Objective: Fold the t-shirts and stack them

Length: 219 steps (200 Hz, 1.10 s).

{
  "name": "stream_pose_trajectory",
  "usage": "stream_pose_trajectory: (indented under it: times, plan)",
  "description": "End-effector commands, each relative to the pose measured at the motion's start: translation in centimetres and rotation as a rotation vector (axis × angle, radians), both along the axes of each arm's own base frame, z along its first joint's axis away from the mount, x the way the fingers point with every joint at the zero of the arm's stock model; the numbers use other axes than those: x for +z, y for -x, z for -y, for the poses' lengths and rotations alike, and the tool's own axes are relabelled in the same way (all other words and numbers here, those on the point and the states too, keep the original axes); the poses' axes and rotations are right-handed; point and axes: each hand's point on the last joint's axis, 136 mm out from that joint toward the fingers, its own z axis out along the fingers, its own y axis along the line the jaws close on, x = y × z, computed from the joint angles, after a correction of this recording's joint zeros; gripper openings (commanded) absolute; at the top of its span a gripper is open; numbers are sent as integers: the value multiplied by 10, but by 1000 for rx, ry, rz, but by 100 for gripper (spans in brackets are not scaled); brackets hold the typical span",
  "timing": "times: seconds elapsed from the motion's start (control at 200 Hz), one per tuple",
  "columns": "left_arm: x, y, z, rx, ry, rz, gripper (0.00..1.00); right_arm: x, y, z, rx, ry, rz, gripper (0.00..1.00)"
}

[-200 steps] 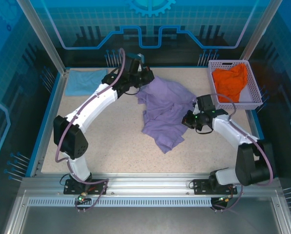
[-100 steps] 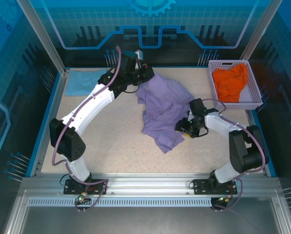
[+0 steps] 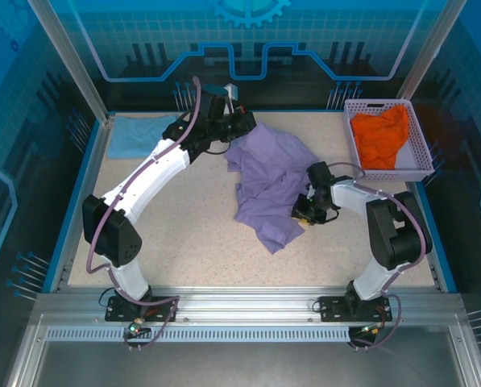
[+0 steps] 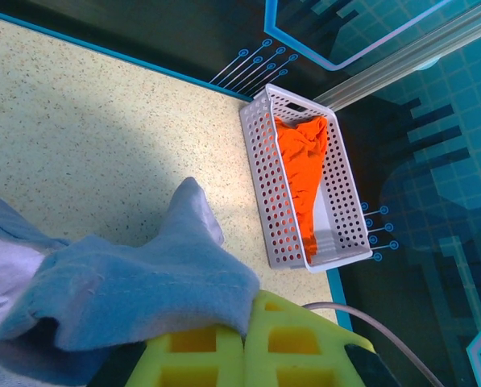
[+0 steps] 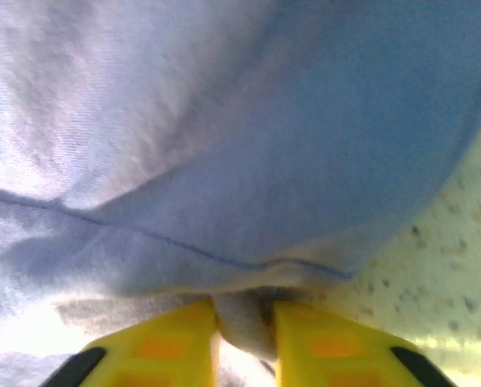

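Shirt (image 3: 268,179), lavender, pinched by left gripper (image 4: 248,322), right gripper (image 5: 244,326) still closing on it; seemingly at edges.

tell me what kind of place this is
Probably a robot lab cell: speckled table, blue tech-print panels around it, an aluminium frame with the left arm and right arm bolted on.
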Motion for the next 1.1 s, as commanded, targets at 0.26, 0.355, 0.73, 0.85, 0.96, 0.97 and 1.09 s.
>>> stream_pose_trajectory:
  times: [0.26, 0.355, 0.73, 0.85, 0.96, 0.97, 1.09]
  plan:
    - [38, 3, -9, -9, -13, 124, 0, 62, -17, -2, 21, -16, 246, 0]
    - [75, 10, -26, 13, 10, 199, 0, 109, -16, -3, 36, -48, 368, 0]
    - [261, 95, -147, 239, 91, 627, 0, 313, 25, 0, 156, -149, 869, 0]
    - [308, 145, -175, 304, 91, 773, 0, 358, 44, 3, 179, -168, 990, 0]
    - [342, 190, -196, 346, 104, 890, 0, 390, 60, 1, 207, -212, 1073, 0]
    - [344, 194, -197, 349, 105, 900, 0, 393, 62, 1, 211, -218, 1080, 0]
    - [371, 232, -217, 404, 102, 998, 0, 418, 73, 1, 216, -245, 1143, 0]
